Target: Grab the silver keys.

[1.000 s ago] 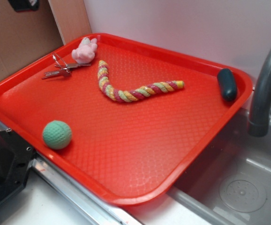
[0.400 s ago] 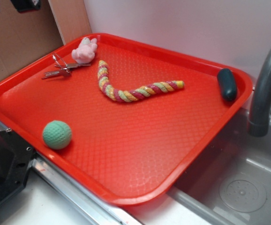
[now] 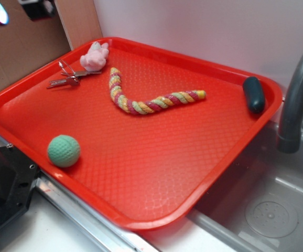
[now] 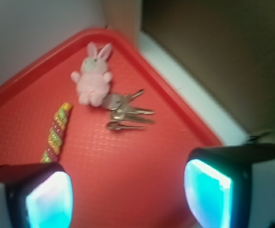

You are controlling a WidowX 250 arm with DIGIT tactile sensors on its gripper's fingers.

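The small bunch of flat silver-grey metal keys on a wire ring (image 3: 70,77) is located at the far left corner of the red textured plastic tray (image 3: 141,173), close to the raised rim. In the wrist view the silver keys (image 4: 125,113) are seen ahead of the end effector (image 4: 128,194), near the centre line between its two fingers and well apart from them. The end effector is held wide apart, with nothing between the fingers; both illuminated fingertips (image 4: 49,199) are seen at the lower edge of the wrist view. In the exterior view only a small part of the end effector (image 3: 20,9) is visible at the top left corner, above and beyond the tray rim.

The ring end of the bunch is touching, or is just beside, the pink plush rabbit toy (image 4: 93,76); contact cannot be confirmed from the blurred wrist picture. The key blades are fanned away from the toy, roughly across the line of approach in the wrist view. The long axis of the bunch is therefore judged to lie roughly parallel to the line joining the fingers.

The striped twisted rope (image 3: 146,100) is located beside the keys, on the side away from the tray corner, and is apart from them.

It is judged that an advance forward and down is required, with the closing point biased toward the blades and away from the toy. A wrist rotation may be needed so that the blades are crossed by the fingers. The thin flat metal is expected to lie flush on the tray and to be difficult to lift.
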